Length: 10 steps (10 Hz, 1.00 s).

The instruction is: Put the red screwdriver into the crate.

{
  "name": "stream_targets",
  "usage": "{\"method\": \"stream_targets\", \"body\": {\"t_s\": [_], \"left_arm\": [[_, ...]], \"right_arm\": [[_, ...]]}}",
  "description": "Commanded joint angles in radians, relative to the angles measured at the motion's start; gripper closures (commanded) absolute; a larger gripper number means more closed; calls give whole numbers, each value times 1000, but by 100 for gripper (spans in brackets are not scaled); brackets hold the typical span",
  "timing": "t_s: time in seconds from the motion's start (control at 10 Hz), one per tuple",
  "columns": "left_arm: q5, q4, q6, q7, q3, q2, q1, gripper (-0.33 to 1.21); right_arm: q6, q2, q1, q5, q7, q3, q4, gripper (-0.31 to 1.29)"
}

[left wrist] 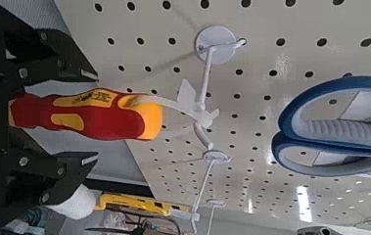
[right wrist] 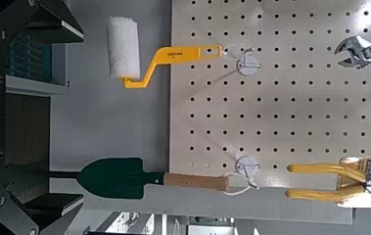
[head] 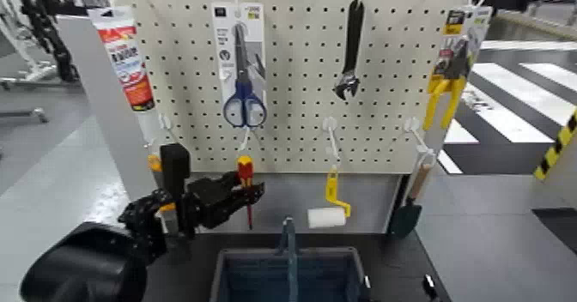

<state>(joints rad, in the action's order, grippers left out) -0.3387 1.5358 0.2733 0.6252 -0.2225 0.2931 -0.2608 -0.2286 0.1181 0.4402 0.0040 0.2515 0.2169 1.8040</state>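
The red screwdriver [head: 245, 178] hangs tip down from a white hook on the pegboard, left of the middle. My left gripper [head: 233, 194] reaches up to it from the left. In the left wrist view the red and yellow handle [left wrist: 87, 112] lies between the fingers [left wrist: 54, 65], which stand on either side with small gaps, so the left gripper [left wrist: 48, 114] is open around it. The dark blue-grey crate [head: 331, 275] with its upright divider handle sits below the board. My right gripper [right wrist: 56, 113] is open and empty, facing the board's right part.
On the pegboard [head: 300, 82] hang a glue tube [head: 125, 58], blue scissors [head: 244, 75], a black wrench [head: 350, 52], yellow pliers [head: 446, 87], a yellow-handled paint roller [head: 331, 208] and a green wooden-handled trowel [head: 410, 201]. My left arm [head: 81, 267] fills the lower left.
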Motion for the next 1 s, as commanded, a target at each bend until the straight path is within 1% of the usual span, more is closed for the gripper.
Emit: {"method": "stream_targets", "body": {"t_s": [0.1, 0.4, 0.5, 0.6, 1.0], "left_arm": [[-5, 21, 7, -19, 3, -2, 11, 111], [-3, 38, 1, -28, 9, -6, 28, 111], [-5, 53, 0, -28, 20, -8, 43, 111], [-5, 81, 1, -38, 31, -9, 61, 111], [-3, 199, 60, -55, 83, -31, 135, 111]], "right_arm": [[-2, 0, 0, -2, 0, -1, 0, 15], [-2, 2, 2, -2, 0, -1, 0, 14], [0, 2, 2, -2, 0, -1, 0, 14], [0, 2, 0, -4, 0, -1, -2, 14], [2, 2, 0, -7, 0, -2, -2, 14]]}}
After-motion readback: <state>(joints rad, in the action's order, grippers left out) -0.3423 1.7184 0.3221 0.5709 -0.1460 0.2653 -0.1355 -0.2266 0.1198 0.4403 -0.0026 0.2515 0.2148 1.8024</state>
